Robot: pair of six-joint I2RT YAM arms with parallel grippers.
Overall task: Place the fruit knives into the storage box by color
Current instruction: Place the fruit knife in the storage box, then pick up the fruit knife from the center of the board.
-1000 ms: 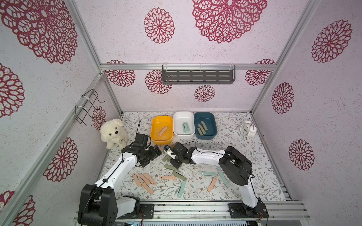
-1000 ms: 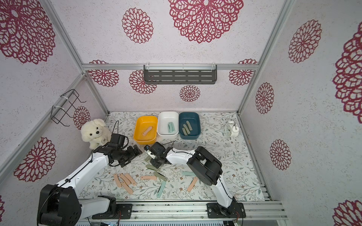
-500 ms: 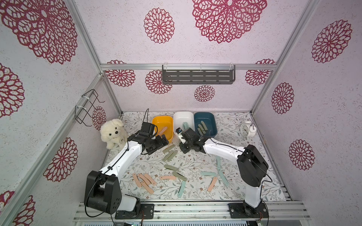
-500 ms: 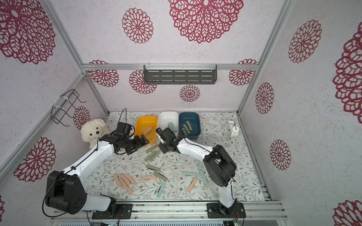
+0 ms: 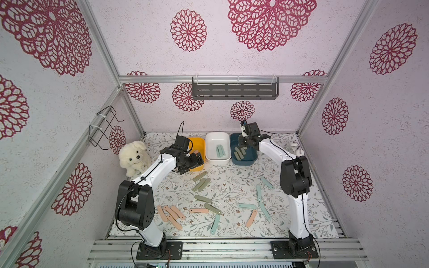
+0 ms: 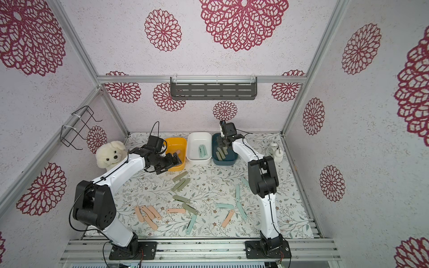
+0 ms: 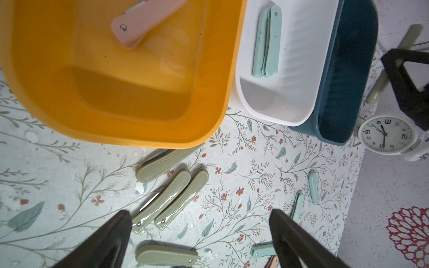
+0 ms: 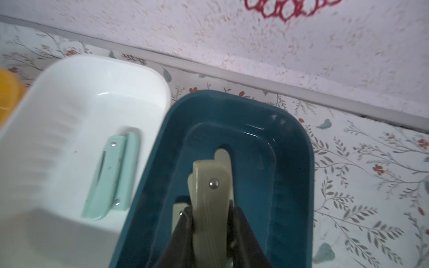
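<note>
Right wrist view: the right gripper [image 8: 211, 222] pinched a sage-green fruit knife [image 8: 209, 192] over the dark-blue bin [image 8: 292, 197], unclear in both top views. The left gripper [image 7: 199, 211], spread, hung well apart from it.

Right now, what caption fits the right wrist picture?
Shut jaws of the right arm hold a sage-green fruit knife over the dark teal box.

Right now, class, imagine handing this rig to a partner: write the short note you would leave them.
Left gripper: open, empty, by the yellow bin.
Right gripper: shut on a sage-green knife, above the blue bin.
Done: peach knife in yellow, two mint knives in the white bin, sage knives in blue.
Left: probably drop the held knife, then sort the loose knives of all three colours off the table.
</note>
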